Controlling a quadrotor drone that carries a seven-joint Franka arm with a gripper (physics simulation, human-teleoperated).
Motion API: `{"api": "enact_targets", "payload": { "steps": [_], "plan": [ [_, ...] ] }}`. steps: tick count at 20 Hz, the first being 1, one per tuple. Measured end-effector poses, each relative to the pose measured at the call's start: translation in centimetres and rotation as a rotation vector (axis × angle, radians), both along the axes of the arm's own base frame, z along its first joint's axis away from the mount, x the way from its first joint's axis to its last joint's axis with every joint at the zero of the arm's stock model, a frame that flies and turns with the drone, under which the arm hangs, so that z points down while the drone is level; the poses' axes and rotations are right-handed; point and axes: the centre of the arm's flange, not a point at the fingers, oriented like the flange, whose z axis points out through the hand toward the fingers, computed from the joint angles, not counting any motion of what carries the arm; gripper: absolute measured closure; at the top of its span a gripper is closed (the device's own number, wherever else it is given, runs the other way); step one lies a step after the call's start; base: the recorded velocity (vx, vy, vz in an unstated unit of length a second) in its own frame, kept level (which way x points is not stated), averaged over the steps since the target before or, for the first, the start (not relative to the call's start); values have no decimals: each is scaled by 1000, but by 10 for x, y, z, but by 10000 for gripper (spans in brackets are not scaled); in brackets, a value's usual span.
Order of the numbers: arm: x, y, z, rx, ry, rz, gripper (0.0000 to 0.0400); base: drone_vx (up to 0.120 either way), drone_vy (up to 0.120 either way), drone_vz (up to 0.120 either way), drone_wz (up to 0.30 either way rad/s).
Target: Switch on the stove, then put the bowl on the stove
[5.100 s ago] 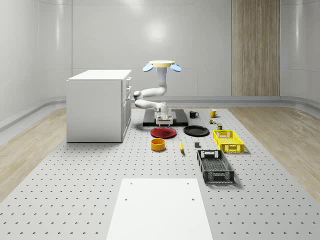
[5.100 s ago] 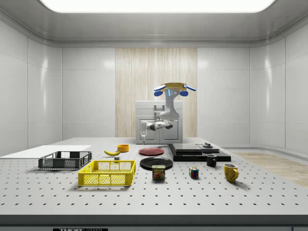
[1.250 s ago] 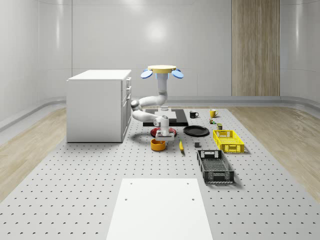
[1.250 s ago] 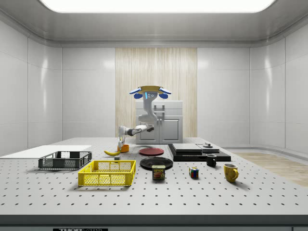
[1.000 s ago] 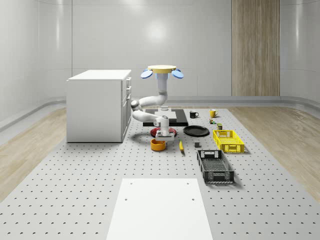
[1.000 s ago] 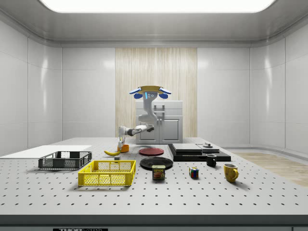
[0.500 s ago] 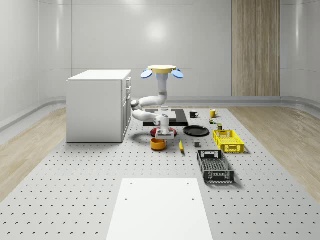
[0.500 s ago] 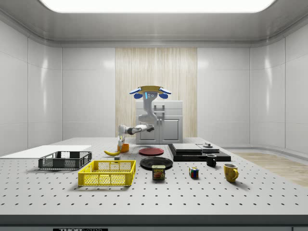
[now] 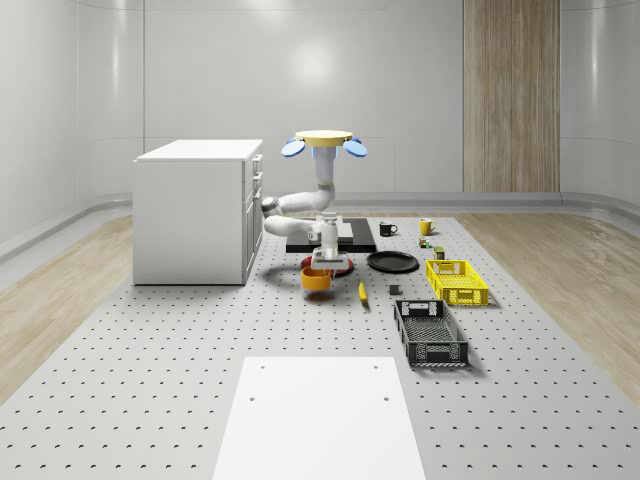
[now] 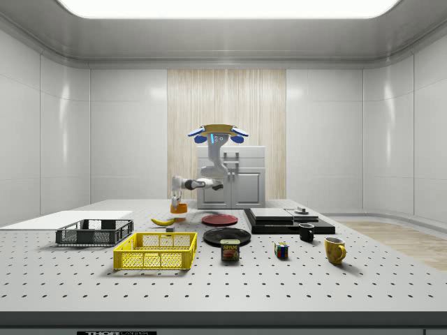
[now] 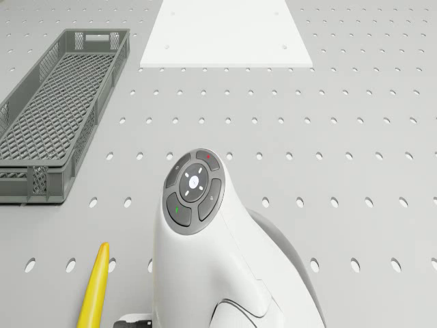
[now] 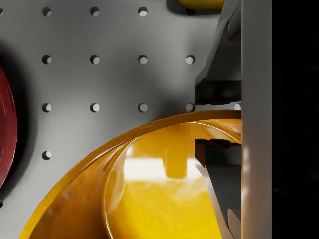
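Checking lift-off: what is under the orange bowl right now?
Bare perforated table; the orange bowl hangs above it, its rim pinched by the end effector. The spot directly beneath is hidden by the bowl.

Light is bright and even, from a broad ceiling panel (image 10: 223, 7) seen in the side view. It leaves soft sheen patches on the back wall (image 9: 315, 65). Shadows on the counter (image 9: 150, 380) are faint and short, tucked close under the crates. At my wrist camera the bowl (image 12: 149, 189) carries a pale square glare on its glossy inside, and a dark band runs along one edge. Hole rims stay crisp; I see no blur and no edge warping.
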Motion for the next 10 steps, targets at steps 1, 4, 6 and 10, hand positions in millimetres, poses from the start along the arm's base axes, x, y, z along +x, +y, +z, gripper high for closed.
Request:
{"api": "enact_targets", "payload": {
  "steps": [1, 4, 6, 10],
  "plan": [
    [0, 0, -5, 0, 0, 0, 300, 0, 0, 0, 0],
    [0, 0, -22, 0, 0, 0, 300, 0, 0, 0, 0],
    [0, 0, -33, 0, 0, 0, 300, 0, 0, 100, 0],
    [0, 0, -49, 0, 0, 0, 300, -90, 90, 120, 0]
  ]
}}
